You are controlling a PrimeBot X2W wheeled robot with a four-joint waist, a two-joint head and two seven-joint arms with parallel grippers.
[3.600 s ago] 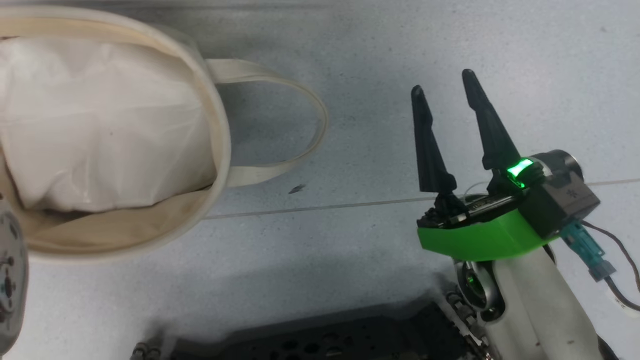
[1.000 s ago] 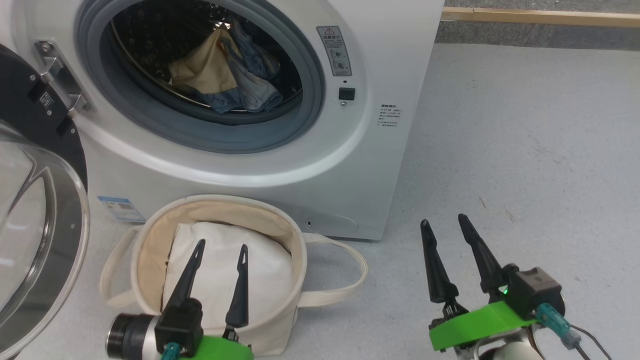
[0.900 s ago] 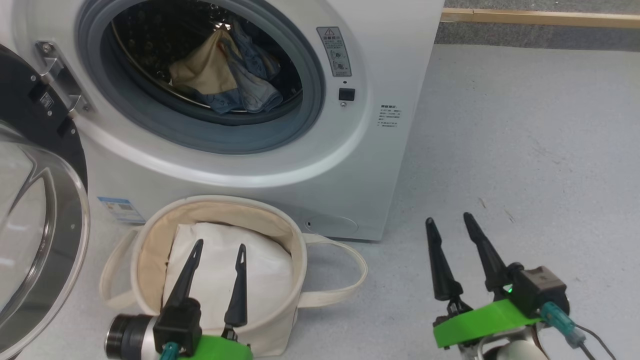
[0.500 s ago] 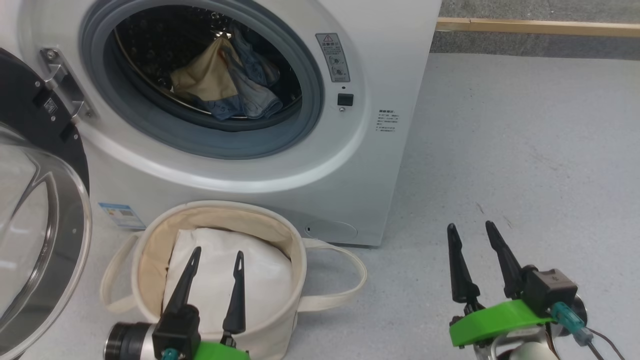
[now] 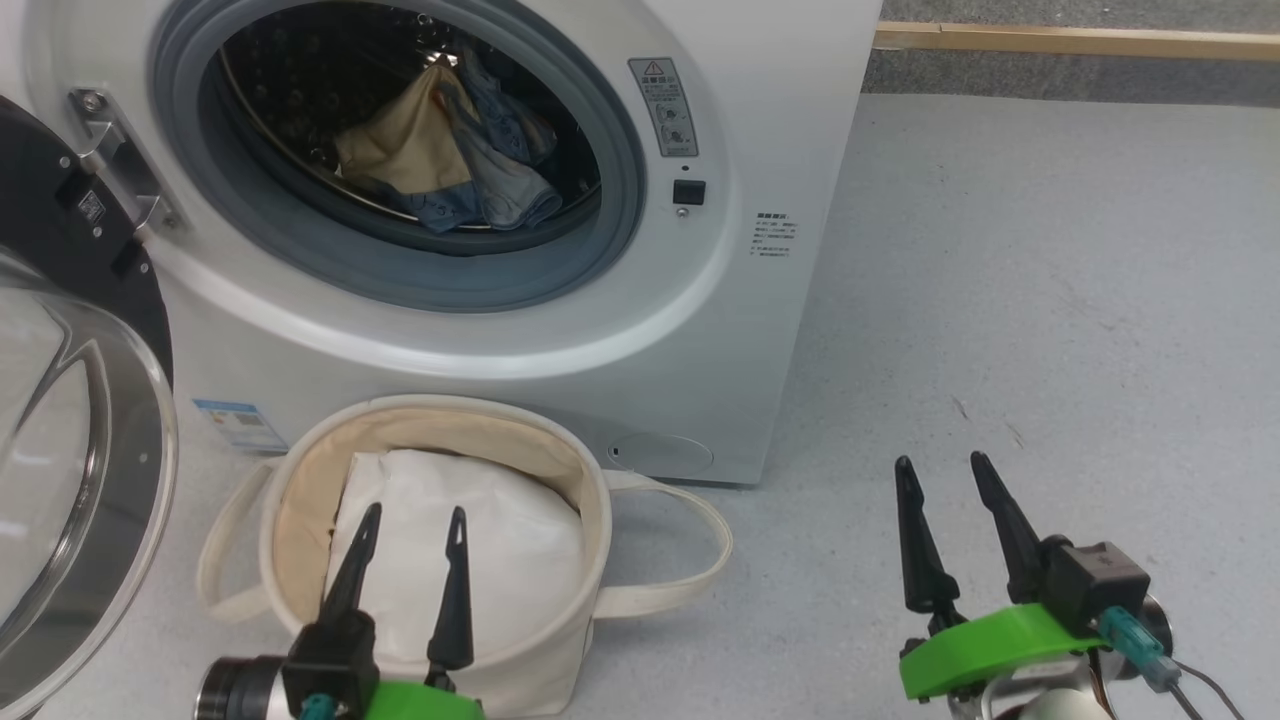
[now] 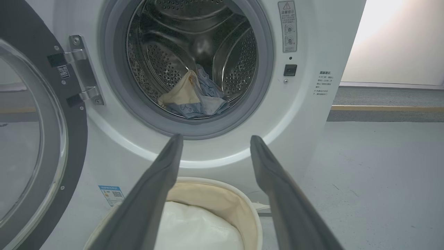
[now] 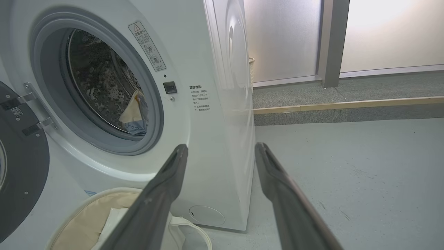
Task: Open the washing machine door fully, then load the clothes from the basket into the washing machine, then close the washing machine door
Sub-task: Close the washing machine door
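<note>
Half the washing machine door [image 5: 70,400] off-frame.

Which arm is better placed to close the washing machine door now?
Left, probably. The washing machine door stands open on the robot's left. The left end effector, open, is above the basket beside that door; the right end effector, also open, is over the floor on the far side.

White washing machine [image 5: 760,330], cream basket [image 5: 590,490], blue-and-beige clothes [image 5: 450,160].

L claw [image 5: 416,510] slid lower in head view; R claw [image 5: 940,460] drifted right, lower.
</note>
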